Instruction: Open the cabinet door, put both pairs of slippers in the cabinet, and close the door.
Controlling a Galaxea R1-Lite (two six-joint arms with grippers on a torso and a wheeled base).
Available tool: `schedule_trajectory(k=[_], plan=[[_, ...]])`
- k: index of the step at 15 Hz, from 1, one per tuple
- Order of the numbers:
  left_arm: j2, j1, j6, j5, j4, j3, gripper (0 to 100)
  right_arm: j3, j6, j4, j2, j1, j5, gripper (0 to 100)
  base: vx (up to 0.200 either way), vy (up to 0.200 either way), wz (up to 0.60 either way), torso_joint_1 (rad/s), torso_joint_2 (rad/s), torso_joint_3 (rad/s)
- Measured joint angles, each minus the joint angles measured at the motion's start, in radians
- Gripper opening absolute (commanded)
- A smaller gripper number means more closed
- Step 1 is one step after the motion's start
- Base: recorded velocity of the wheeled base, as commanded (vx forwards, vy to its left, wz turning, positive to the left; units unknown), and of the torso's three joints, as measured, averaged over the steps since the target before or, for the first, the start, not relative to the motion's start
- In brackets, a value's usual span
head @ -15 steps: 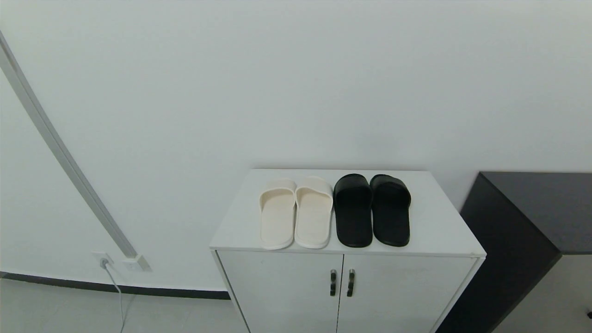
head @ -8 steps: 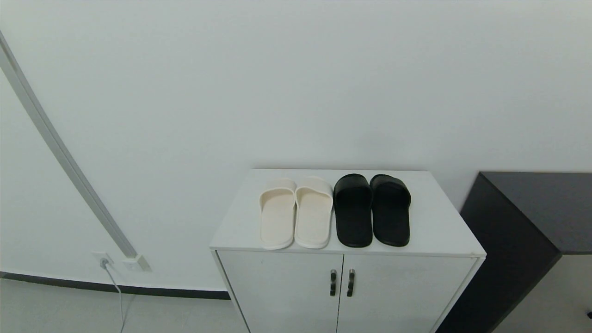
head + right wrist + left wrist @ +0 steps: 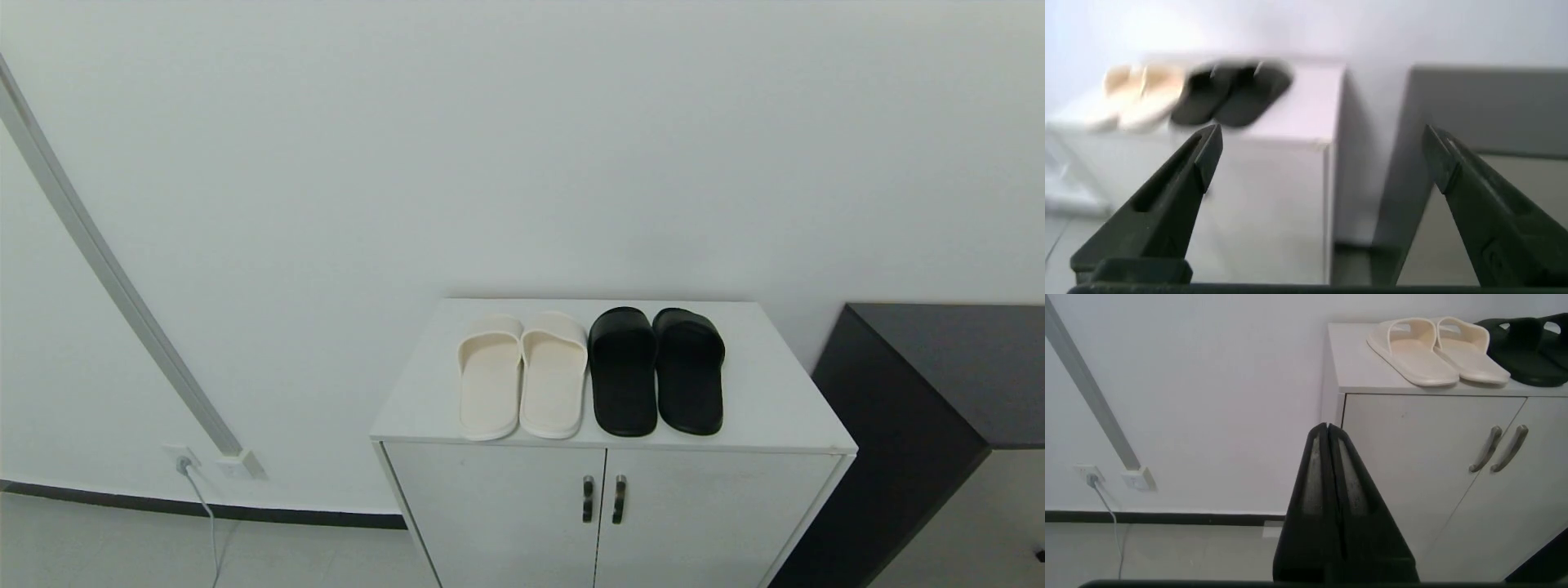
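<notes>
jaws, left: we record them pressed flat together, nothing between; the left gripper (image 3: pixel 1328 431) faces the white cabinet (image 3: pixel 767 408) from low down. jaws, right: we record them spread wide, holding nothing; the right gripper (image 3: pixel 1323 135) faces the same cabinet from farther off.

we list on the cabinet top:
- 1 pair of white slippers (image 3: pixel 522 380), left of the middle, heels close to the front edge, toes toward the back edge.
- 1 pair of black slippers (image 3: pixel 657 376), just beside the white pair on its right, lying the same way.

we note both doors (image 3: pixel 498 523) closed, with 2 handles (image 3: pixel 602 498) upright side by side where they meet.

also present: 1 dark unit (image 3: pixel 914 408) right of the cabinet; 1 wall socket (image 3: pixel 181 457) with a cable (image 3: pixel 208 514) plugged in, low on the wall to the left.
</notes>
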Motion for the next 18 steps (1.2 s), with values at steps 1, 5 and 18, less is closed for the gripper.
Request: schedule_trajectory(k=[1,5,18], plan=[[0.0,0.0,0.001,0.0,0.0,0.0,0,0.006,-0.012,-0.007,0.063,0.004,0.041,100,0.0,0.0,0.0,0.0,0.0,0.0],[0.0,0.0,0.0,0.001,0.0,0.0,0,0.024,-0.051,-0.114,0.361,0.09,0.12,100,0.0,0.0,0.0,0.0,0.0,0.0],[0.0,0.0,0.001,0.006,0.0,0.001,0,-0.387,0.325,-0.407,1.212,0.77,-0.477,100,0.0,0.0,0.0,0.0,0.0,0.0]])
